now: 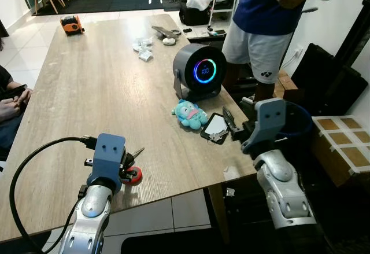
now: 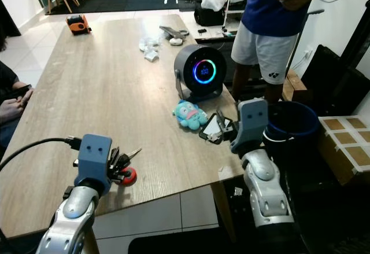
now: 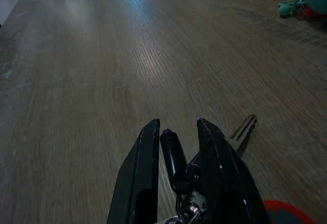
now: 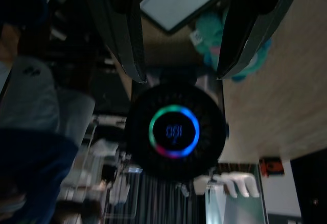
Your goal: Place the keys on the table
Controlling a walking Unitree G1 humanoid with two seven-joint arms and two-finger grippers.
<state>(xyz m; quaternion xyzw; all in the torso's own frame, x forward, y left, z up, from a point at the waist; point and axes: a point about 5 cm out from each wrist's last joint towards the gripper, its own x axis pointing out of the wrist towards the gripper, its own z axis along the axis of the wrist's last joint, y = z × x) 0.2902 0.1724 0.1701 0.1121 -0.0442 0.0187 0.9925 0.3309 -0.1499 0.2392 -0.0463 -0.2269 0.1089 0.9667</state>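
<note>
My left hand sits low at the lower left of the head view, its two black fingers clamped on the keys. The bunch is right at the worktop near its front edge, with a red fob beside the fingers. One key blade pokes out ahead and to the right, lying flat along the wood. I judge release needs only opening. My right hand, fingers apart and holding nothing, hangs off the worktop's right edge, facing a round speaker.
</note>
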